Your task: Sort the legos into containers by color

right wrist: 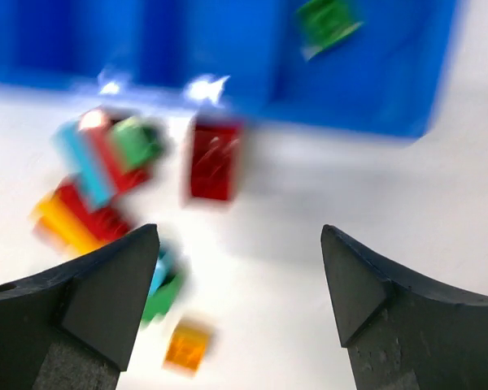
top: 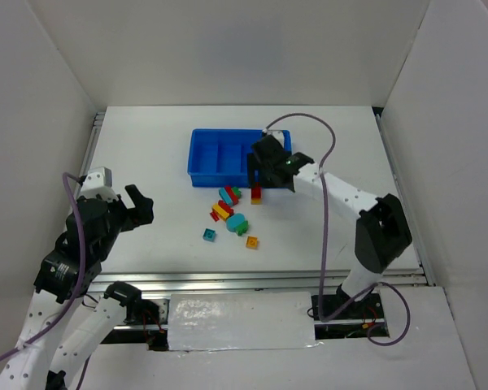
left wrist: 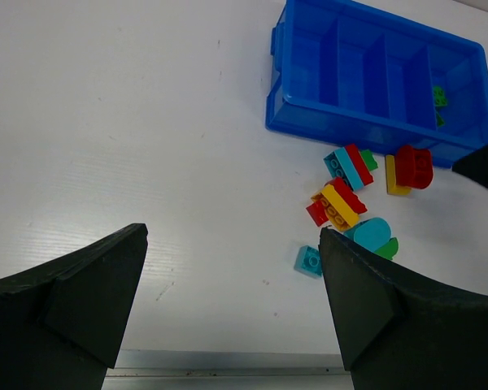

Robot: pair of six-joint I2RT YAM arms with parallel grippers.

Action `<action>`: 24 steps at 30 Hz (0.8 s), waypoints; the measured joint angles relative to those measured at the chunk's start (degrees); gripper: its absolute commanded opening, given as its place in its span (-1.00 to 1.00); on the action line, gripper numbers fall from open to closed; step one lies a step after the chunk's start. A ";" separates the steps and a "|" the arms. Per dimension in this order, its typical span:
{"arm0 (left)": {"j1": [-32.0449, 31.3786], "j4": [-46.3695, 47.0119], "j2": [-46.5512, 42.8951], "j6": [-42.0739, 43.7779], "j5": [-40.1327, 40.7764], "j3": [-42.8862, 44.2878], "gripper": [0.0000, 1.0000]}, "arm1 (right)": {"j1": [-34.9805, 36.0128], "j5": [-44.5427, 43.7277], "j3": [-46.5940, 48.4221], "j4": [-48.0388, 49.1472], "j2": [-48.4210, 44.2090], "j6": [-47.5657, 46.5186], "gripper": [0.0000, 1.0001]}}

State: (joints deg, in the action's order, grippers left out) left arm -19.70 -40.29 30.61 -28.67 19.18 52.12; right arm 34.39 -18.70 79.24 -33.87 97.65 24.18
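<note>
The blue tray (top: 215,154) has four compartments; a green brick (left wrist: 439,97) lies in its rightmost one, also in the blurred right wrist view (right wrist: 329,24). Loose bricks lie in front of the tray: a red brick on a yellow one (top: 256,193), a teal-red-green cluster (left wrist: 350,166), a red-yellow stack (left wrist: 335,205), a round teal piece (top: 237,222), a teal square (top: 209,235) and an orange-yellow square (top: 252,242). My right gripper (top: 270,175) hovers open and empty over the tray's right front edge, above the red brick (right wrist: 214,158). My left gripper (top: 142,205) is open and empty, far left of the bricks.
White walls enclose the table on three sides. A metal rail (top: 228,280) runs along the near edge. The right arm's cable (top: 325,203) loops above the table's right half.
</note>
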 measured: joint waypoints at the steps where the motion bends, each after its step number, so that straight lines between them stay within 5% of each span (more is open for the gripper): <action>1: 0.00 0.04 0.00 0.00 0.00 0.00 0.99 | 2.43 0.09 -2.51 0.63 -2.38 1.18 0.74; 5: 0.00 0.04 0.00 0.00 -0.02 0.00 0.99 | 11.26 1.09 -8.17 3.89 -5.99 6.54 0.93; 11: 0.00 0.02 -0.42 0.00 -0.02 0.00 0.99 | 16.81 1.40 -9.77 6.36 -2.27 10.60 0.94; 24: 0.00 0.07 -1.62 0.02 -0.04 0.00 0.99 | 15.47 12.15 -16.09 14.03 0.76 -8.20 0.83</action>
State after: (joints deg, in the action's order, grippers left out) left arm -19.70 -40.23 28.99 -28.64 19.14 52.12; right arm 49.87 -6.55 63.16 -19.84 98.41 15.99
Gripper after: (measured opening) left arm 0.994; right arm 0.935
